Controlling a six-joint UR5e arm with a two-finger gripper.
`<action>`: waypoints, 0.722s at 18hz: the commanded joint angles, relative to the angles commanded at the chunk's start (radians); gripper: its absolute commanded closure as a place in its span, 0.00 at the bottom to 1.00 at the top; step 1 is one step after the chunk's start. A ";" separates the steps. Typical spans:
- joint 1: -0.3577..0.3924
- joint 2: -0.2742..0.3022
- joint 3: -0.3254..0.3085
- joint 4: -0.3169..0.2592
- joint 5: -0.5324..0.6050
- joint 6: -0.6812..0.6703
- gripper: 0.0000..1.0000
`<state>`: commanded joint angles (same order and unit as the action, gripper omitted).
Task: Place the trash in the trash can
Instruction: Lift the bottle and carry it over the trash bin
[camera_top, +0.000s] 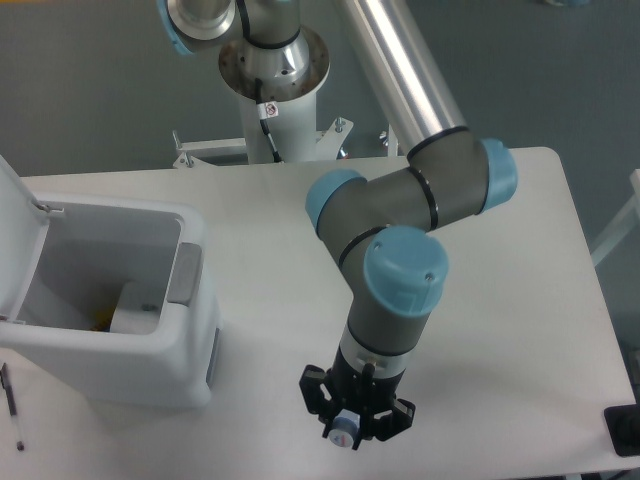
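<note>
Directly under the claw (352, 420), white cap (342, 431) showing.

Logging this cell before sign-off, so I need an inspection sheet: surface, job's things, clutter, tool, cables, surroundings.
Surface: white table, mostly bare.
Job's things: trash can at left, lid open; a flat white piece lies inside. A white cap with blue shows at the tool; whether it belongs to a bottle cannot be told.
Clutter: pen at the left edge; black object at the right edge.
Tool: tool points down near the front edge; jaws closed on the capped item.
Cables: black cable on the arm's base.
Surroundings: grey floor.
</note>
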<state>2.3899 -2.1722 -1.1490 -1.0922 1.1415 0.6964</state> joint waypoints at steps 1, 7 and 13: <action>0.000 0.011 0.000 0.000 -0.028 0.000 1.00; 0.023 0.089 0.017 0.006 -0.202 0.000 1.00; 0.034 0.130 0.097 0.006 -0.367 -0.104 1.00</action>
<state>2.4237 -2.0418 -1.0524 -1.0861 0.7749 0.5923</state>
